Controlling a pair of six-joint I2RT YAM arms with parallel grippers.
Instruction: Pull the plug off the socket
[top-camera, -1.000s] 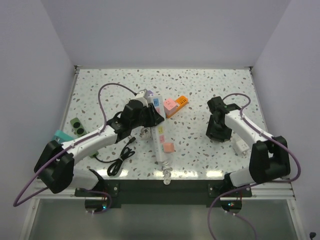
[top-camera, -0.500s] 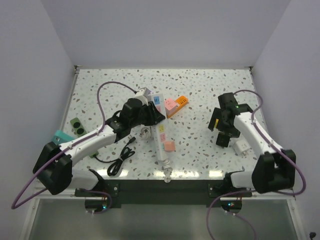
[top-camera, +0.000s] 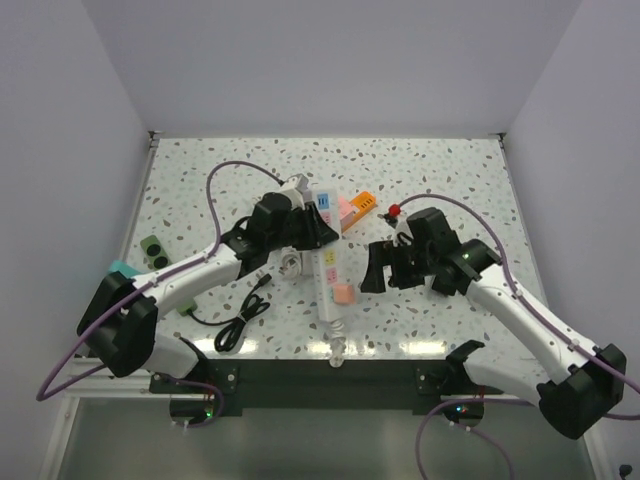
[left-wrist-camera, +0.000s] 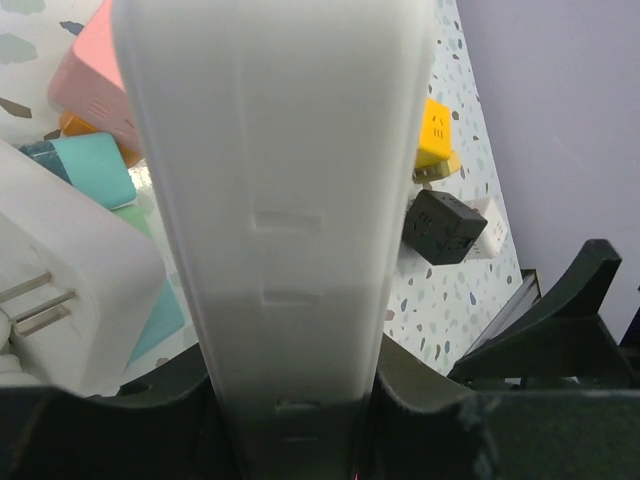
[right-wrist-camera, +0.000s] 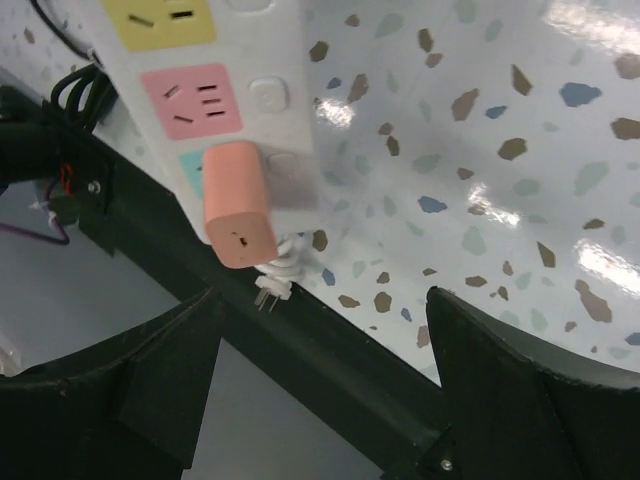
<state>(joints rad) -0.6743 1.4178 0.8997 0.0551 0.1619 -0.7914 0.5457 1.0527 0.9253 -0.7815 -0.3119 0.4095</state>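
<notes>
A white power strip (top-camera: 325, 275) lies lengthwise towards the front edge, with a pink plug (top-camera: 341, 294) seated in it near its front end. My left gripper (top-camera: 308, 226) is shut on the strip's far half; in the left wrist view the strip (left-wrist-camera: 280, 200) fills the gap between the gripper's (left-wrist-camera: 290, 395) black fingers. My right gripper (top-camera: 379, 269) is open and empty, just right of the pink plug and apart from it. In the right wrist view the plug (right-wrist-camera: 238, 205) stands in the strip's (right-wrist-camera: 190, 60) end socket, beyond the spread gripper (right-wrist-camera: 320, 400).
Pink (top-camera: 340, 208) and orange (top-camera: 363, 204) blocks lie right of the strip. A white adapter (top-camera: 289, 266) and a coiled black cable (top-camera: 240, 320) lie to its left. A green block (top-camera: 155, 252) is at far left. A black cube (left-wrist-camera: 445, 225) lies further right. The strip's cord plug (top-camera: 335, 350) reaches the front edge.
My right arm has swung left from the table's right side and now sits beside the pink plug. My left gripper has stayed shut on the strip.
</notes>
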